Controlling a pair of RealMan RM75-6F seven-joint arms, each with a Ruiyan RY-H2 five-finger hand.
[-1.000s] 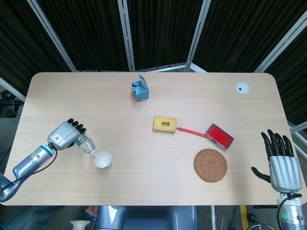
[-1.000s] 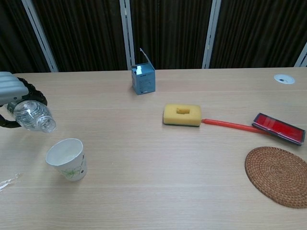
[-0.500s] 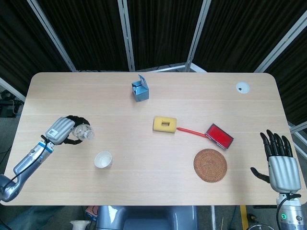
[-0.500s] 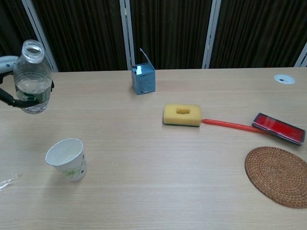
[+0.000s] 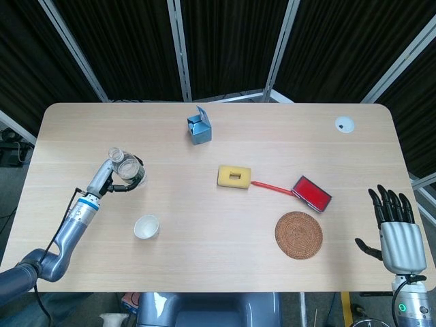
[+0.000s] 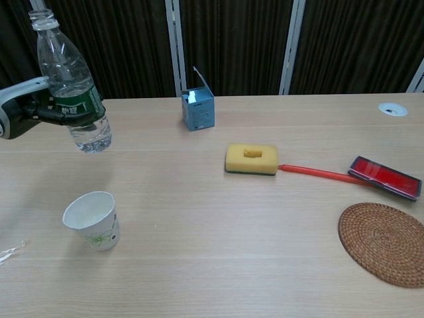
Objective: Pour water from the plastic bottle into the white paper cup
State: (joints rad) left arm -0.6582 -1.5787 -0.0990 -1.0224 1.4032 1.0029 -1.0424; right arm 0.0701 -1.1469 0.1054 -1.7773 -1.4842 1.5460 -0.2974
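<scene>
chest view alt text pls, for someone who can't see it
The robot's left hand holds a clear plastic water bottle with a green label nearly upright, uncapped, above a light wooden table. A white paper cup with a green print stands below it; a blue carton, yellow sponge, red brush and woven coaster lie farther right.

1. The bottle (image 6: 71,86), held off the bench (image 6: 199,265) by the left robot hand (image 6: 30,109), hangs behind the cup (image 6: 93,220).
2. The box (image 6: 198,108) stands behind the sponge (image 6: 252,159).
3. The brush (image 6: 371,175) lies right of the sponge, behind the coaster (image 6: 384,243).
</scene>
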